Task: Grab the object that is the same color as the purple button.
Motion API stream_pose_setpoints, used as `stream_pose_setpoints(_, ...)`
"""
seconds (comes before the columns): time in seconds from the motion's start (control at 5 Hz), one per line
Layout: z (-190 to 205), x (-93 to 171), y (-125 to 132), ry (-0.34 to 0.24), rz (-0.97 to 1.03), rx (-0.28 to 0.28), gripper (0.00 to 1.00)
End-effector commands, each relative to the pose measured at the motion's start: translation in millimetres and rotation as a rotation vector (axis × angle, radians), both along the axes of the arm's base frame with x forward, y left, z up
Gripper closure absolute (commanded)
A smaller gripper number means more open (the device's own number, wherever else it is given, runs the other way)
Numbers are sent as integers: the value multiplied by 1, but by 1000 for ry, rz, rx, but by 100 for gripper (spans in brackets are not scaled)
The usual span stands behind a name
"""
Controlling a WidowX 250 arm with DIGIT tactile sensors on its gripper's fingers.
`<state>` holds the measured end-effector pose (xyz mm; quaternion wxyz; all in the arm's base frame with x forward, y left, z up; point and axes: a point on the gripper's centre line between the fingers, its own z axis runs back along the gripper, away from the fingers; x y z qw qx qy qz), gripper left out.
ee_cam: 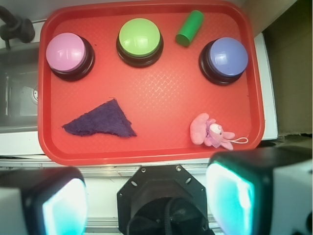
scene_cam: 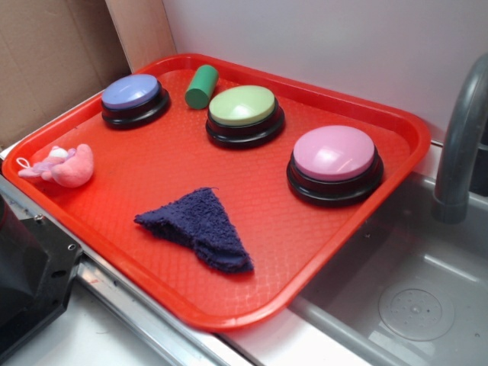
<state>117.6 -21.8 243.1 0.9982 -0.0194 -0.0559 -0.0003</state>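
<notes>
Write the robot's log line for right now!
gripper: open, off tray | rag: untouched | purple button: far corner

1. The rag (scene_cam: 200, 227) (ee_cam: 100, 121) is dark navy-purple, fuzzy and roughly triangular, lying flat near the tray's front edge.
2. The purple button (scene_cam: 134, 99) (ee_cam: 226, 58), a lavender dome on a black base, sits upright in a back corner.

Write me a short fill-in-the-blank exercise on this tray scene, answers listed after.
1. The purple button matches the colour of the fuzzy ____.
2. The green cylinder lies between the purple button and the ____ button.
3. The pink plush toy lies on the red ____.
4. The fingers stand ____, holding nothing.

Answers: cloth; green; tray; open
</notes>
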Motion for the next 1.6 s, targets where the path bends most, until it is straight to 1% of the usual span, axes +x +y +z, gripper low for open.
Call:
stream_pose_setpoints(0.0,0,0,0,0,0,0,0)
stream_pose_setpoints(0.2,-11,7,-2,-9,-250,126,0)
stream_pose_setpoints(0.4,-20,16,-11,76,-512,249,0)
stream_pose_setpoints(0.6,-48,22,-33,138,-770,306,0)
stream_pose_setpoints(0.8,-80,32,-42,157,-1026,325,0)
stream_pose_setpoints(1.0,-118,34,-46,206,-1283,368,0)
stream_pose_setpoints(1.2,-144,32,-51,169,-1492,396,0)
stream_pose_setpoints(1.4,-176,27,-67,230,-1632,360,0)
